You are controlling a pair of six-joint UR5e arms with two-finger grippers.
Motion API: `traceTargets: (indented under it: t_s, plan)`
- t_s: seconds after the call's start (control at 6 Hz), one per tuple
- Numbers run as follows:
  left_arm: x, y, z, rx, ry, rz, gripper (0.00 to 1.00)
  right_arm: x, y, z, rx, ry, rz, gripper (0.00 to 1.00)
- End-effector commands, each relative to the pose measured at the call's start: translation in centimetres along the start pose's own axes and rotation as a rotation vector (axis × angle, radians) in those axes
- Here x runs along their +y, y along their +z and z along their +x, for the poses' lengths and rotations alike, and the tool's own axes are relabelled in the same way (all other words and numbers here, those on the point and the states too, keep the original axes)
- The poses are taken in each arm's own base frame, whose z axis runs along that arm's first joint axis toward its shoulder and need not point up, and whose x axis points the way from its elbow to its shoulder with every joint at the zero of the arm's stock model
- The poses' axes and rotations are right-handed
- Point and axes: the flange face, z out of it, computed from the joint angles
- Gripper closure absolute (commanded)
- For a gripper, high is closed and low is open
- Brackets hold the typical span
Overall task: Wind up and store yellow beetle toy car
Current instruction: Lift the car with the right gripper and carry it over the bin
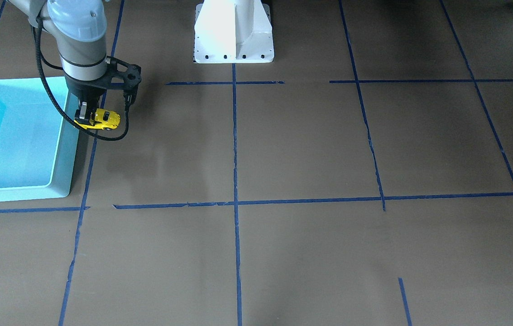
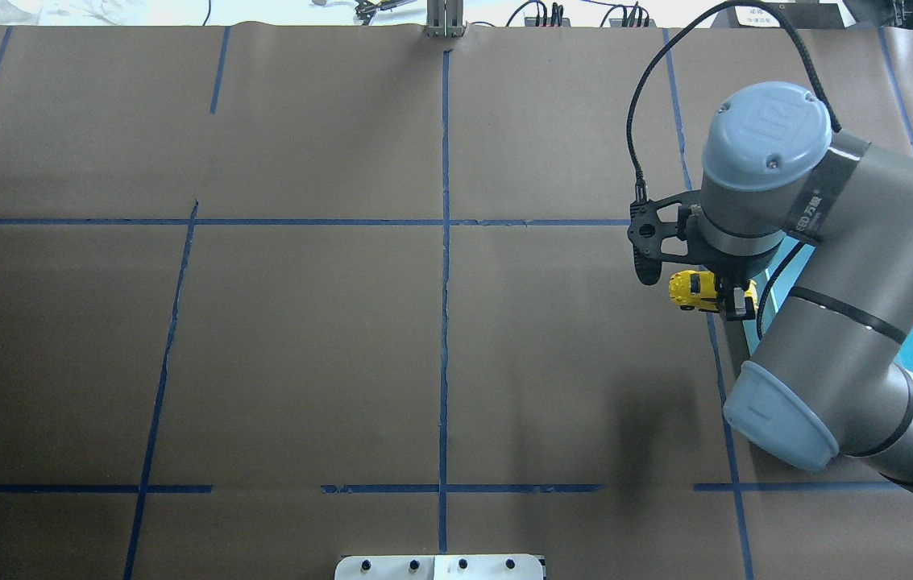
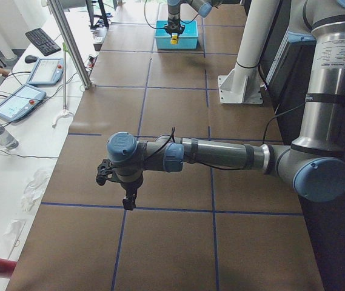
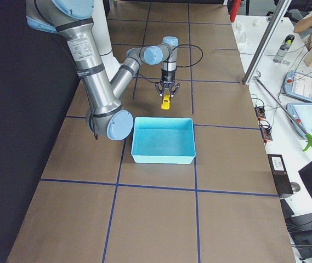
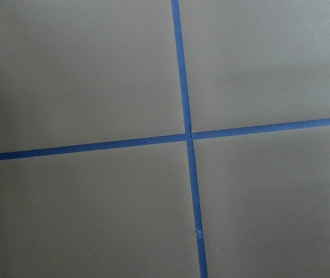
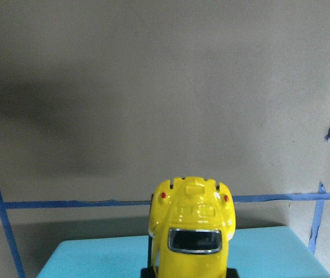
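Right gripper (image 1: 89, 118) hangs over the brown paper-covered table (image 1: 283, 149), just beside the shallow turquoise plastic bin (image 1: 69, 167), clamped on one end of the tiny yellow Beetle-shaped toy car (image 1: 103, 118), held clear of the surface, likely for storing. Left gripper (image 3: 128, 203): open or closed, cannot tell.

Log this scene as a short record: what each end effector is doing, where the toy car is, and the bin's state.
right end effector: shut on the tiny bright-yellow Beetle-shaped toy car
turquoise plastic rectangular bin: nothing visible inside
car position: lifted, beside the bin's wall, not inside
left end effector: over the brown table with blue tape lines; open or shut unclear
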Motion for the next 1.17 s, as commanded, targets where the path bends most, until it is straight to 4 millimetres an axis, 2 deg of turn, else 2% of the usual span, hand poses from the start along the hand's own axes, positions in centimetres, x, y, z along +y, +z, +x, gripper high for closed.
traceTargets:
  t_s: [0.0,0.17,0.33,0.5,0.67,1.0]
  plan:
    - [-0.2,-0.1,0.1,-0.001,0.005,0.003,0.0,5.3,1.5,-0.4,-0.015,-0.071,-0.05,0.98]
    - [-0.2,0.0,0.1,-0.001,0.005,0.002,0.0,9.3,3.4,0.2,-0.008,-0.089,-0.058,0.98]
    - [-0.2,0.0,0.1,-0.001,0.005,0.002,0.0,13.1,7.4,-1.1,0.022,-0.108,-0.026,0.98]
    - [-0.2,-0.1,0.1,-0.001,0.002,0.003,0.0,15.5,9.9,-2.1,0.048,-0.12,0.002,0.98]
    - [-0.2,-0.1,0.0,-0.001,0.001,0.002,0.0,16.3,11.5,-2.3,0.036,-0.123,-0.009,0.98]
    - [-0.1,0.0,0.0,-0.001,0.001,0.001,0.0,16.6,13.8,-1.7,0.013,-0.121,-0.038,0.98]
